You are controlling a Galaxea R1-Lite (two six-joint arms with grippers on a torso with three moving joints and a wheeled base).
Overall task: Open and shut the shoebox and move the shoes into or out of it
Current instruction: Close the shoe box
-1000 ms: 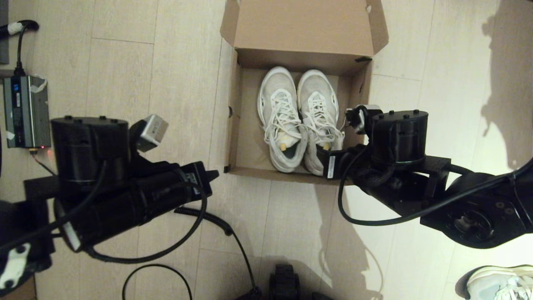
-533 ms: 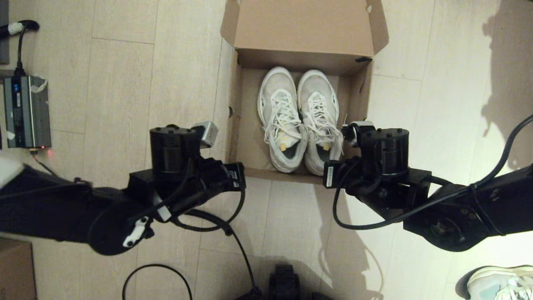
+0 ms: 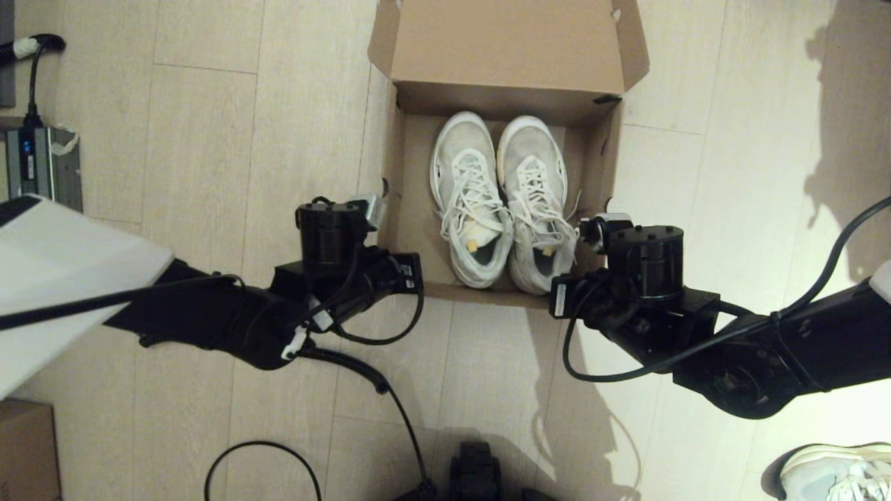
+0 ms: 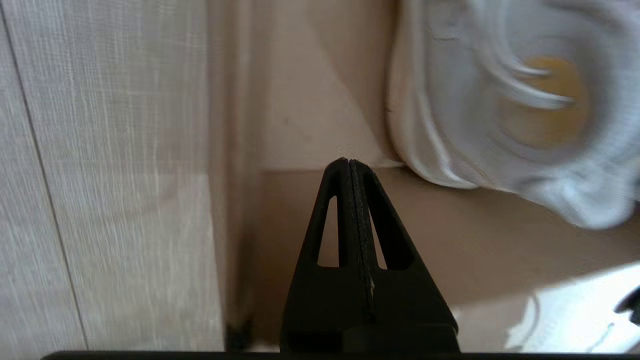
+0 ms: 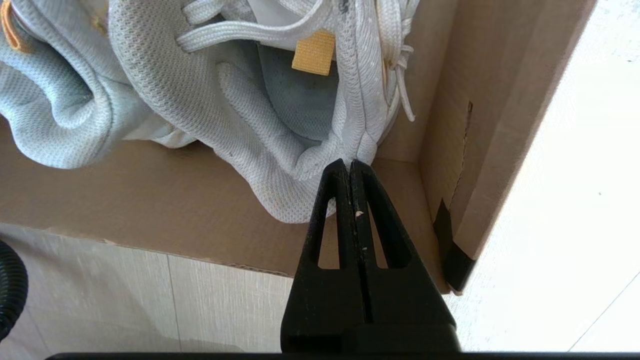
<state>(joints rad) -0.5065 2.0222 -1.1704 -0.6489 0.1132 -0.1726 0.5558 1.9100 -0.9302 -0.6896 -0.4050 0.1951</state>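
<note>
The brown shoebox [image 3: 393, 181] stands open on the floor, its lid [image 3: 508, 42] folded back on the far side. The two white sneakers [image 3: 466, 195] [image 3: 536, 202] lie side by side inside, toes toward the lid. My left gripper [image 4: 349, 162] is shut and empty, low over the box's near left corner, with the left sneaker's heel [image 4: 475, 125] beside it. My right gripper [image 5: 350, 164] is shut, its tips right at the heel collar of the right sneaker [image 5: 240, 115], near the taped near right corner [image 5: 452, 250]. Nothing shows between its fingers.
A grey power unit [image 3: 42, 174] sits at the far left. Black cables [image 3: 376, 379] trail across the floor in front of the box. A small brown carton [image 3: 24, 449] is at the near left, and another whitish sneaker [image 3: 835, 473] at the near right.
My left arm has swung right and forward, down to the box's near left corner. The right arm has shifted slightly by the near right corner. The right sneaker has shifted slightly; the left sneaker and box have not moved.
</note>
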